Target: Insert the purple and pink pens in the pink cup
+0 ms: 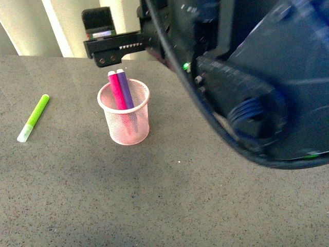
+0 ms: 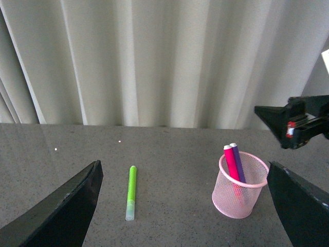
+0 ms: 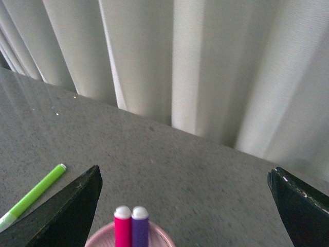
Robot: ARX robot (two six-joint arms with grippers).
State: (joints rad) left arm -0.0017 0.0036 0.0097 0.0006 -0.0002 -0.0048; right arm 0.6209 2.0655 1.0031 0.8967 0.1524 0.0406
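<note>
The pink cup [image 1: 126, 131] stands upright on the grey table. Inside it the pink pen [image 1: 117, 90] and the purple pen [image 1: 125, 88] lean side by side, caps poking above the rim. My right gripper [image 1: 105, 57] hangs open just above and behind the pen tops, holding nothing. From its wrist I see both caps, pink pen [image 3: 122, 226] and purple pen [image 3: 140, 226], below the open right gripper [image 3: 184, 171]. My left gripper [image 2: 183, 164] is open and empty, back from the cup [image 2: 234, 200], which sits near its right finger.
A lime green marker [image 1: 35, 117] lies flat on the table left of the cup, also in the left wrist view as the green marker [image 2: 131, 191]. Pale curtains [image 2: 154, 62] close off the far table edge. My right arm [image 1: 247, 87] fills the upper right of the front view.
</note>
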